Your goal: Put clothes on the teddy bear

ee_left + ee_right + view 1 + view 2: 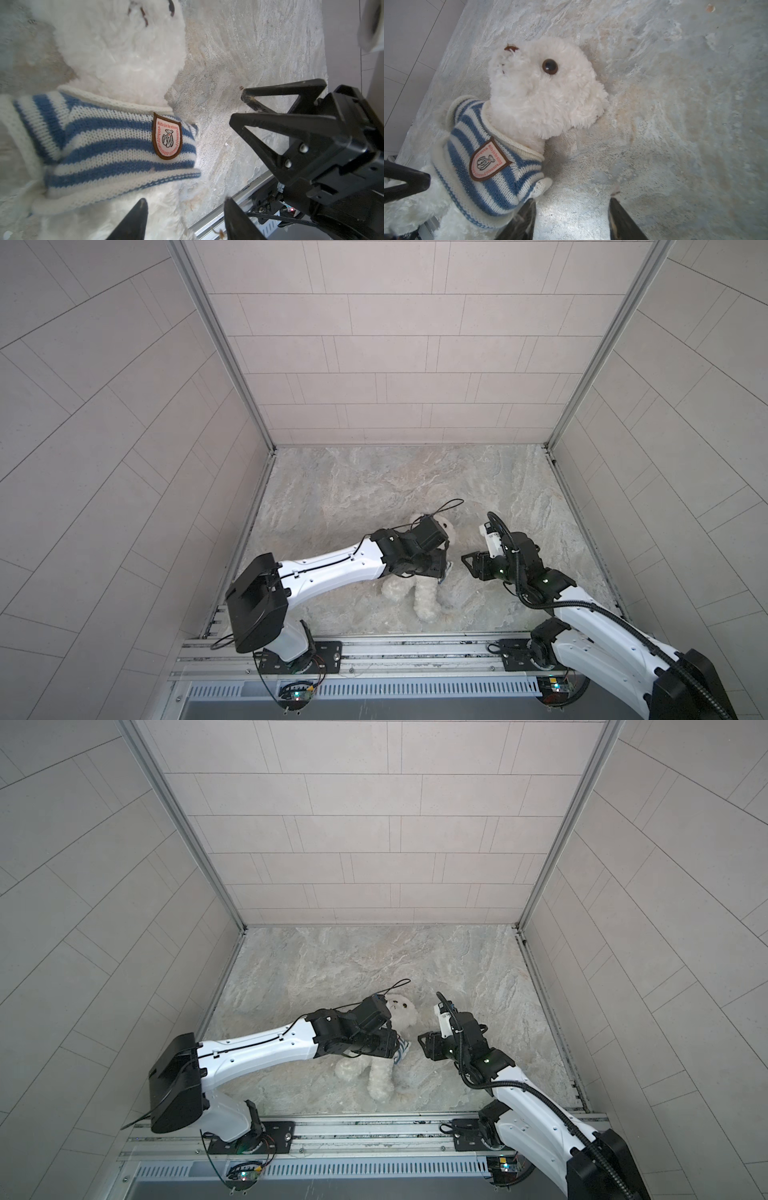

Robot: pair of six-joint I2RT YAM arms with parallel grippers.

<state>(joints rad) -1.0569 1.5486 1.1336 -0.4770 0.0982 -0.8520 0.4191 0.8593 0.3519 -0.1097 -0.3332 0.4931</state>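
The fluffy white teddy bear [426, 601] [380, 1081] lies on its back on the marble floor, head [539, 93] [124, 52] toward the back wall. A blue-and-white striped shirt [116, 145] [488, 166] with a badge sits over its chest. My left gripper [186, 200] [392, 1048] hovers open over the bear's belly, just below the shirt's hem. Just right of the bear, my right gripper [572, 200] [469, 566] stands open with bare floor between its fingers. One of its fingers is close beside a sleeve cuff [544, 187]. In both top views the left wrist hides most of the torso.
The marble floor [374, 489] is walled by tiled panels at the back and both sides. An aluminium rail [395, 651] carrying both arm bases runs along the front edge. A black cable loop [451, 504] rises from the left wrist near the bear's head.
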